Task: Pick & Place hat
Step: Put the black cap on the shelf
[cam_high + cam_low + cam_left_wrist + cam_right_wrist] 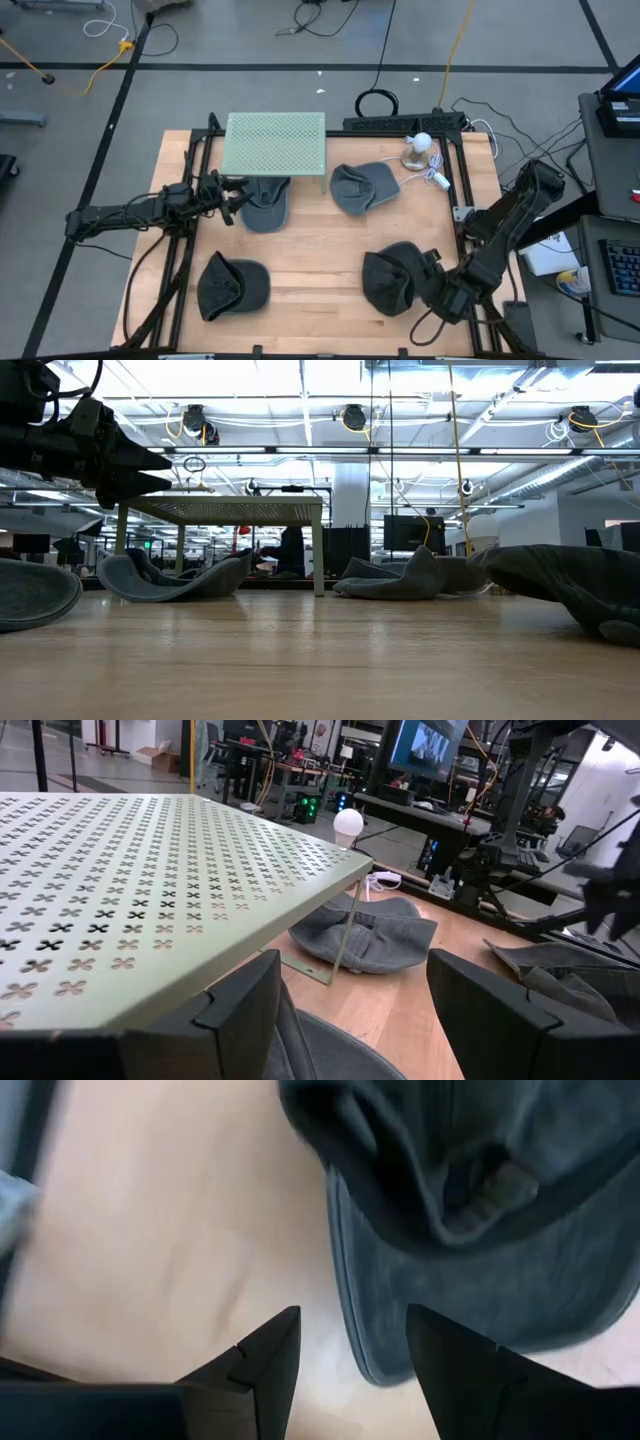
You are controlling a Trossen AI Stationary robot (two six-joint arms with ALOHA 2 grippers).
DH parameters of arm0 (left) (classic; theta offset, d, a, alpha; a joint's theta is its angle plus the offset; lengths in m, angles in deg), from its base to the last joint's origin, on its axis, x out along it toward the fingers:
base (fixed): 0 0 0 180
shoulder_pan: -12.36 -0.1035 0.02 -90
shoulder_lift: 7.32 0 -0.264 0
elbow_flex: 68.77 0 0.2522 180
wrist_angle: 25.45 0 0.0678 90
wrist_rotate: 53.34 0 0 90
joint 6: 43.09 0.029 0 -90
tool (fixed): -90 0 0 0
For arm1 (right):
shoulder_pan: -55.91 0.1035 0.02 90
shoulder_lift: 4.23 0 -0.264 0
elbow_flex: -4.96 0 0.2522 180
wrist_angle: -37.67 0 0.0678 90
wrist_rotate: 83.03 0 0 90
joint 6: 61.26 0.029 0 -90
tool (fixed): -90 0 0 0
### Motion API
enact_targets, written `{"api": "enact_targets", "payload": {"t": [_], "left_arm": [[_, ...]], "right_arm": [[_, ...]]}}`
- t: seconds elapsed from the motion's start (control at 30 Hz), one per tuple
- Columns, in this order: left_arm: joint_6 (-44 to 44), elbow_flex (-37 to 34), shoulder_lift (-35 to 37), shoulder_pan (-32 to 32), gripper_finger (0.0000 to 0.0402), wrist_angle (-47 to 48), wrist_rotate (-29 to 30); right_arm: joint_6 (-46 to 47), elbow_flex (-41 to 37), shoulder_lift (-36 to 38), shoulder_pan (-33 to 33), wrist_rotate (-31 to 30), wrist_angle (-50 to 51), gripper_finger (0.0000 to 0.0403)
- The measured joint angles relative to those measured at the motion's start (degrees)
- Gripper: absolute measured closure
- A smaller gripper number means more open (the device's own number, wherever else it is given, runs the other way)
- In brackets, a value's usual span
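Four dark grey hats lie on the wooden table. One (265, 205) lies partly under a green perforated stand (275, 142), one (362, 187) is at the far middle, and one (232, 285) at the near left. The fourth (392, 278) is at the near right. My right gripper (432, 283) points down, open, just above the near-right hat's brim (480, 1210), its fingers standing on either side of the brim's edge (352, 1330). My left gripper (235, 195) waits level and open beside the stand (150, 870), nothing between its fingers.
A white lamp bulb on a round base (420, 145) and cables sit at the far right. Black frame rails (190, 170) run along the table's left and right sides. Bare wood (320, 260) lies between the hats.
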Motion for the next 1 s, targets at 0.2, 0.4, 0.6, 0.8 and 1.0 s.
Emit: {"api": "enact_targets", "payload": {"t": [0.2,0.4,0.6,0.8,1.0], "left_arm": [[0.00,0.00,0.00,0.00,0.0144,0.00,0.00],[0.00,0.00,0.00,0.00,0.0144,0.00,0.00],[0.00,0.00,0.00,0.00,0.0144,0.00,0.00],[0.00,0.00,0.02,0.00,0.0144,0.00,0.00],[0.00,0.00,0.00,0.00,0.0144,0.00,0.00]], "right_arm": [[0.59,-4.79,-0.02,0.91,0.09,-3.07,0.0227],[0.58,-8.22,-0.02,1.28,-0.04,-8.46,0.0227],[0.39,-9.59,-0.02,1.25,-3.35,-9.92,0.0227],[0.55,-12.05,-0.07,1.25,-3.26,-13.70,0.0227],[0.55,-12.08,-0.07,1.25,-4.76,-13.78,0.0258]]}}
